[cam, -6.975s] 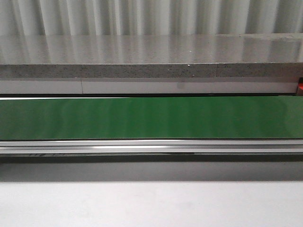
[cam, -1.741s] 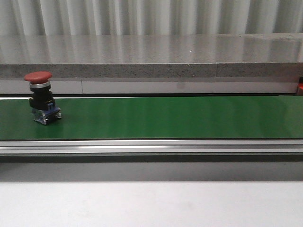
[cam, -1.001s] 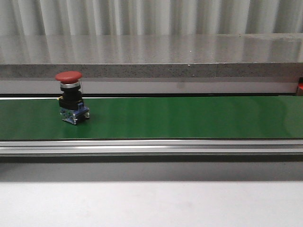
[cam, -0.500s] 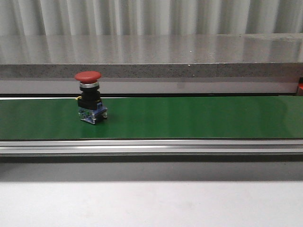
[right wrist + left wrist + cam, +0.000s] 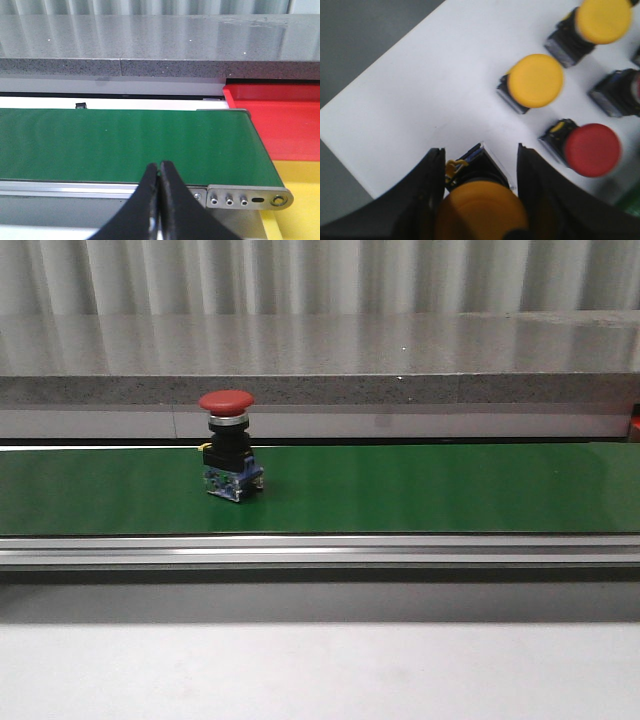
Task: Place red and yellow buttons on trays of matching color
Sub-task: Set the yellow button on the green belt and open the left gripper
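Observation:
A red button [image 5: 227, 455] with a black body and blue base stands upright on the green belt [image 5: 420, 488], left of the middle. Neither gripper shows in the front view. In the left wrist view my left gripper [image 5: 480, 150] is shut on a yellow button [image 5: 482, 212] over a white surface [image 5: 420, 100]. My right gripper [image 5: 160, 167] is shut and empty, above the belt's near rail close to the belt's end. The red tray [image 5: 280, 120] and the yellow tray [image 5: 300, 200] lie just past that end.
On the white surface beyond the left gripper stand two yellow buttons [image 5: 535, 80] [image 5: 602, 20], a red button [image 5: 592, 150] and a dark-bodied one [image 5: 620, 92]. A grey stone ledge [image 5: 320, 360] runs behind the belt, an aluminium rail [image 5: 320, 552] along its front.
The belt was empty at first. The red button then came in from the left and has ridden rightward along the belt to about a third of the way across.

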Tool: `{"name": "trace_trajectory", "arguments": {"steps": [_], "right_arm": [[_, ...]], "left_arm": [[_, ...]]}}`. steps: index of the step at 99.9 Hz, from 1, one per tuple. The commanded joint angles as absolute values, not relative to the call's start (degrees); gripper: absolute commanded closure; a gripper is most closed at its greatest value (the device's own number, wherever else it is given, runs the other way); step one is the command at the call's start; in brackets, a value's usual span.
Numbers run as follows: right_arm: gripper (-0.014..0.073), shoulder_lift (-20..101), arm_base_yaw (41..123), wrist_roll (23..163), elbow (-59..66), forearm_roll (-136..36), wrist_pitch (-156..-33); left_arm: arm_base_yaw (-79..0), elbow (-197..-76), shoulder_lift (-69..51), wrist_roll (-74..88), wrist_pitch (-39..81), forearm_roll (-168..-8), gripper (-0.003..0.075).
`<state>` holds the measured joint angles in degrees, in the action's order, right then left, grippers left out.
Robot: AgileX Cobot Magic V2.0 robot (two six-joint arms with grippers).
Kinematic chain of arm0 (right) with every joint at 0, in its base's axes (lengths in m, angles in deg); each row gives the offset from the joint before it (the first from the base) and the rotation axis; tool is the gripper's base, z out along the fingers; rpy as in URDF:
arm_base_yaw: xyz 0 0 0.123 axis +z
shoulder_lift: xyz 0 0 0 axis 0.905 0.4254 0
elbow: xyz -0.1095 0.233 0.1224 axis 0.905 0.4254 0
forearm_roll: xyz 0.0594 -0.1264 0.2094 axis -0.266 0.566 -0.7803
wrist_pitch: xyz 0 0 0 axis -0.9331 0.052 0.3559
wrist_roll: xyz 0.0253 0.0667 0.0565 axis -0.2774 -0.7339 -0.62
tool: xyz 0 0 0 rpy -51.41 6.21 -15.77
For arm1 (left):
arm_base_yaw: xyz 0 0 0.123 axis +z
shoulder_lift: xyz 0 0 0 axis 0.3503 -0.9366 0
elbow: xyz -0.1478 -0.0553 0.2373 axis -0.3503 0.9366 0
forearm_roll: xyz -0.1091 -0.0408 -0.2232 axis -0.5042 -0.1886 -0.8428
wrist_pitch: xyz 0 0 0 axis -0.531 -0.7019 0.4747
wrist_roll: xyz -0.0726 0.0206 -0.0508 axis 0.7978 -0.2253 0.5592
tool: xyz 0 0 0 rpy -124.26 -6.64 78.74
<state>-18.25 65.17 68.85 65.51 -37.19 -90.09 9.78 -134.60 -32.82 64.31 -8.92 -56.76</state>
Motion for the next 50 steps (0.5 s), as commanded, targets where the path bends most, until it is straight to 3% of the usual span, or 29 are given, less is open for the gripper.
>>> {"name": "trace_trajectory", "arguments": {"steps": [1, 21, 50], "right_arm": [[0.0661, -19.18, 64.90, 68.90, 65.55, -36.62, -85.58], [0.0661, -19.18, 64.90, 68.90, 65.55, -36.62, -85.58], [0.0661, -19.18, 64.90, 68.90, 65.55, -36.62, -85.58]], "left_arm": [[6.07, -136.08, -26.32, 63.06, -8.05, -57.13, 0.0740], [-2.82, -136.88, -21.66, 60.96, -7.96, -57.13, 0.0740], [-13.00, -144.39, -29.59, 60.53, -9.70, -57.23, 0.0740]]}}
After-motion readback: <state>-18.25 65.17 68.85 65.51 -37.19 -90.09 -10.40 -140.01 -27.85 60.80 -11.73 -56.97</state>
